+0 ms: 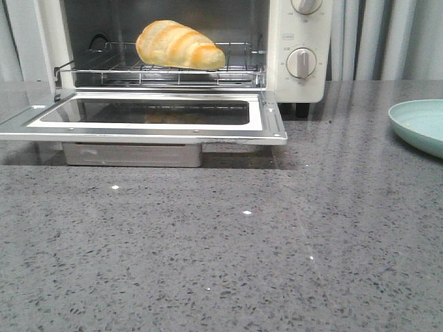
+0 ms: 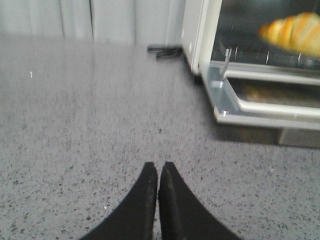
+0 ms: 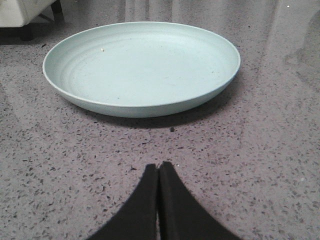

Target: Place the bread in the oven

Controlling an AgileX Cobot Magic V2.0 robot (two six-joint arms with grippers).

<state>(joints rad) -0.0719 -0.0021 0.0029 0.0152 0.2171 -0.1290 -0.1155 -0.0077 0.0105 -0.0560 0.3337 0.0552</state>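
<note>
Bread (image 1: 179,45) sits up on the wire rack (image 1: 166,69) inside the oven (image 1: 294,41), lying lengthwise with its tapered end toward the knob side, and neither gripper is anywhere near touching it.

Left gripper (image 2: 158,172) first: both black fingers pressed tip to tip, nothing between them, poised just over the speckled grey countertop (image 2: 100,125). Ahead of it and off to one side, the oven's door (image 2: 260,107) hangs folded down flat, its glass window facing up, and beyond that the roll shows as a blurred golden shape on the rack, well apart from the fingertips. Further back beside the oven wall lies a dark cord (image 2: 164,50) on the counter.

Over to the right gripper (image 3: 158,172): same story, fingers closed together and empty, low over the counter. Directly ahead of it, near but not touching, rests a pale green plate (image 3: 140,105), nothing on it but a couple of tiny crumbs. Past the plate's far rim a black oven foot (image 3: 26,33) is just visible.

From the front, two round knobs (image 1: 302,62) stack on the oven's panel, and grey curtains (image 1: 387,38) hang behind.
</note>
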